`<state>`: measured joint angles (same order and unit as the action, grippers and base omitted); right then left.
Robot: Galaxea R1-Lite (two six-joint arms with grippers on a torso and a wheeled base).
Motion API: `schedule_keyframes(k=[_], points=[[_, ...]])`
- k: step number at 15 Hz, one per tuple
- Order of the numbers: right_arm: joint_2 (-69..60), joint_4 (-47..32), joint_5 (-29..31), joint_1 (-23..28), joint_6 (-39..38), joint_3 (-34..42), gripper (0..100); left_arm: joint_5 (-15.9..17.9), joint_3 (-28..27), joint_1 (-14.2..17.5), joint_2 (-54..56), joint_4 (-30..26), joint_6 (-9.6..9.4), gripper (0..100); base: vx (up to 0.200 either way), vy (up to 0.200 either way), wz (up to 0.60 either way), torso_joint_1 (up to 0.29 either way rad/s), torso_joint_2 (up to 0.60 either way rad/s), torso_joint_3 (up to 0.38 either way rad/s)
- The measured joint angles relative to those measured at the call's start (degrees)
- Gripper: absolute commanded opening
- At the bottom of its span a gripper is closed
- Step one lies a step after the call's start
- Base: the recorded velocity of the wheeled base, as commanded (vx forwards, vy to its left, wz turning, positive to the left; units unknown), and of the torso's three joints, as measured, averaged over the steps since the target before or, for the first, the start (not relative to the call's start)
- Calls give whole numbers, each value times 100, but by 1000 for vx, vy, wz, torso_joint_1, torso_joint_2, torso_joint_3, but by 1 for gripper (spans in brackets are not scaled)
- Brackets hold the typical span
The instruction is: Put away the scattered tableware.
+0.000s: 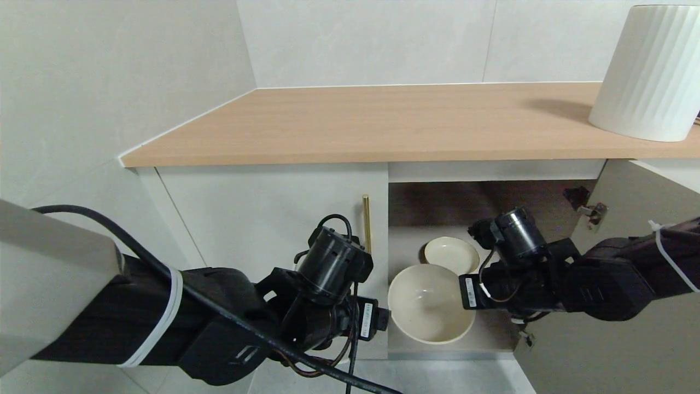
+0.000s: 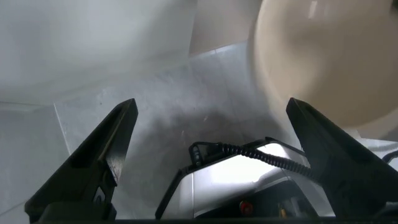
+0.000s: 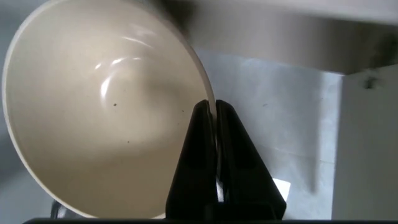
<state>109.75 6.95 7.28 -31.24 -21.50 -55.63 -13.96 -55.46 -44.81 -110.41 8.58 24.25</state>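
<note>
Item one, the large cream bowl point(image 1: 431, 312): I see it at the mouth of the open cabinet compartment point(image 1: 492, 197), tilted so its hollow faces up and outward; I cannot tell whether its base touches the cabinet floor. Item two, the right gripper point(image 3: 215, 107): it sits at the bowl's right side, and its fingers point(image 3: 199, 162) are pressed together on the bowl's rim, one inside the wall and one outside. Item three, the left gripper point(image 2: 211, 109): it hangs low in front of the closed left door point(image 1: 262, 219), just beside the bowl's left edge, and its fingers point(image 2: 102, 158) are spread wide with nothing between them. Item four, a small cream dish point(image 1: 451, 255): it lies on the cabinet shelf farther in, just behind the bowl. Item five, a slim brass handle point(image 1: 366, 221): it stands upright on the closed door's edge next to the opening. Item six, the wooden desk point(image 1: 383, 123): it runs above the cabinet against pale tiled walls. Item seven, a white ribbed cylinder point(image 1: 651, 71): it stands upright on the desk at the far right.
</note>
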Motion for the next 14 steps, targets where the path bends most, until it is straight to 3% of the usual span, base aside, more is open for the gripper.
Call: schedule_keyframes(k=[4, 9, 14], points=[[419, 244, 110, 647, -494, -525, 0, -5, -16, 5, 22, 1, -2, 100, 0, 0, 0, 0, 0, 0], [1219, 936, 464, 1063, -1237, -1143, 0, -5, -27, 24, 27, 0, -2, 100, 0, 0, 0, 0, 0, 0], [1862, 1024, 594, 1341, -1659, -1771, 0, -7, -27, 35, 27, 0, -2, 100, 0, 0, 0, 0, 0, 0]])
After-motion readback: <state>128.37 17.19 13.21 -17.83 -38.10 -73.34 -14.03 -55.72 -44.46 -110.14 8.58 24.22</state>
